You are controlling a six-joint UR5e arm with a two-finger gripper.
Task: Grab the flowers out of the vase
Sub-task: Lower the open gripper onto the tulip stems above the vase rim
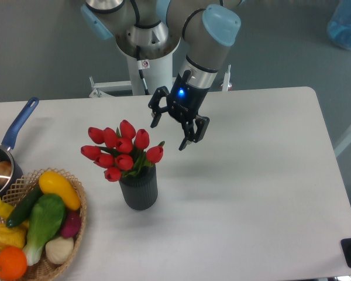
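1. The tool point(169, 133) hangs above the white surface point(251, 187) with its two fingers spread apart, holding nothing; a blue light glows on its body.
2. It sits just to the upper right of the flowers point(121, 150), apart from them.
3. The flowers stand upright in the vase point(139, 188), left of the surface's middle.
4. A wicker basket point(76, 225) of toy vegetables lies at the lower left, with a blue-handled saucepan point(9, 152) behind it.

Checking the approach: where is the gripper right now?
The open gripper hangs above the table, just right of the flowers in the vase.
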